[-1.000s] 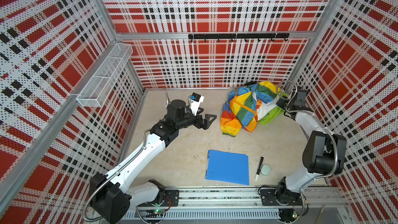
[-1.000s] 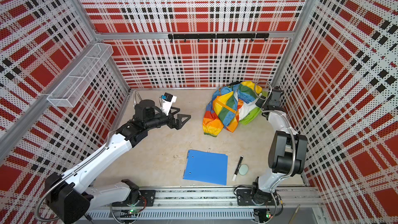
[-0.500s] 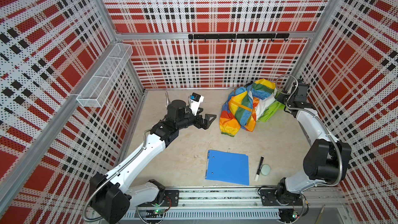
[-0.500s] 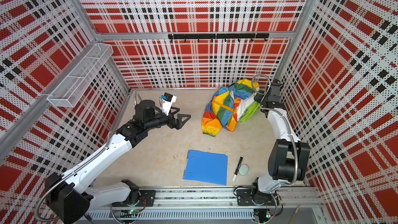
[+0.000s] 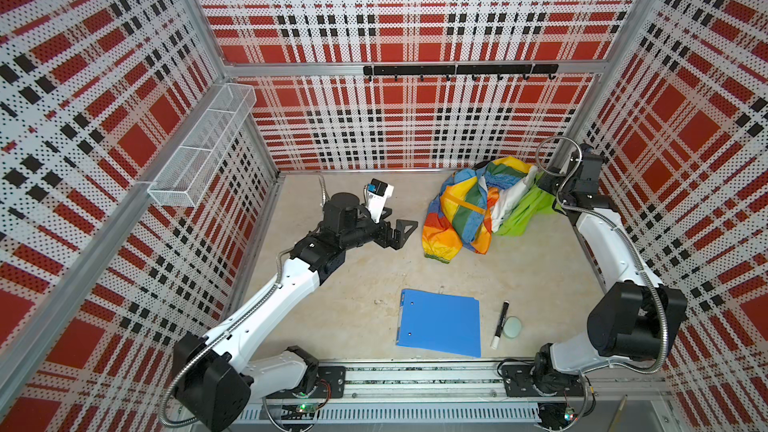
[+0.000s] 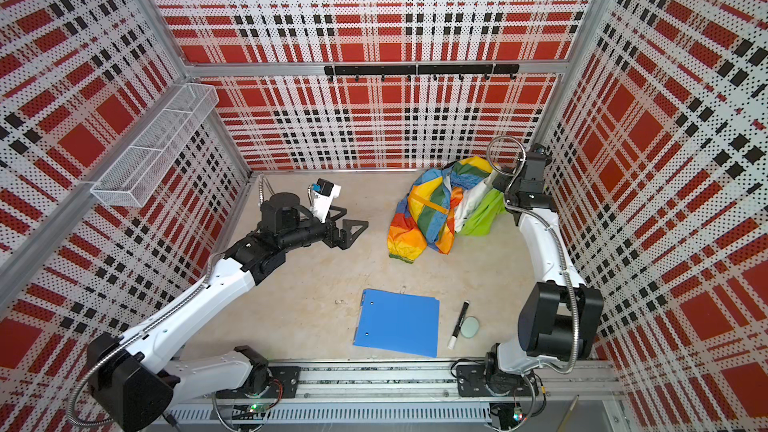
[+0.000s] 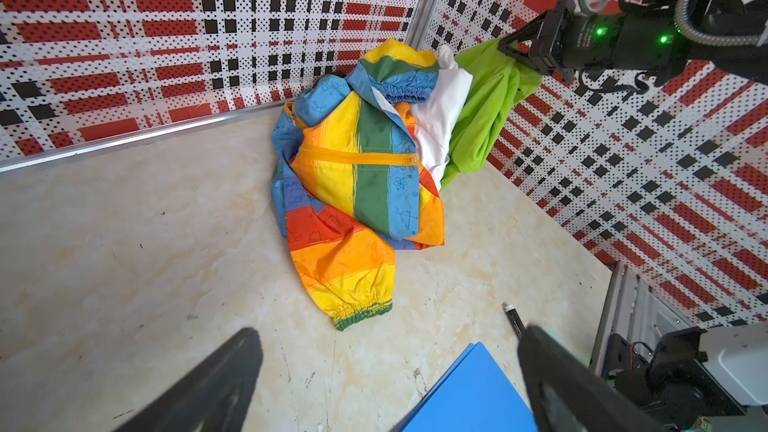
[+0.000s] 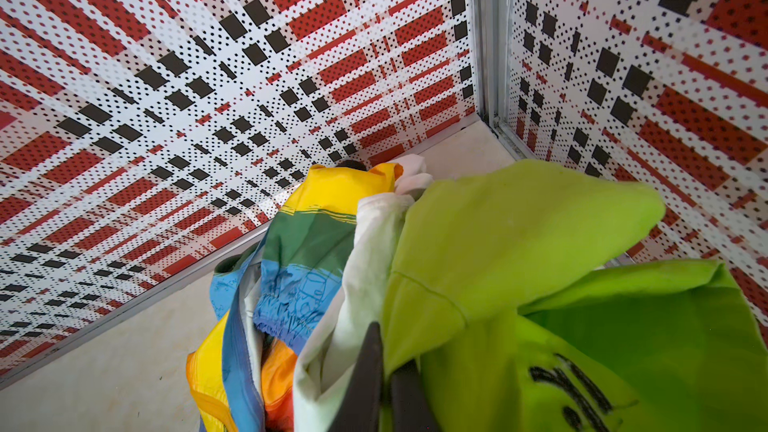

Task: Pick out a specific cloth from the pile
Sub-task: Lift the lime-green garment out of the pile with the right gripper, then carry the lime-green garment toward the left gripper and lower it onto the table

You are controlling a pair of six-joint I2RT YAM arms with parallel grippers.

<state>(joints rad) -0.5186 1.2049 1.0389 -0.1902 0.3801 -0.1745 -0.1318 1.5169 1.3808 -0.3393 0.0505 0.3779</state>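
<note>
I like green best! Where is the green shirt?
In both top views the green shirt is near the far right corner, against the white cloth, pinched in the right gripper.

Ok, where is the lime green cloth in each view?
In a top view: lime green cloth, right of the rainbow garment, near the far right corner.
In a top view: same spot.
Left wrist: hanging from the right gripper.
Right wrist: close up, black logo showing.
Shared landmark: white cloth beside it.
</note>
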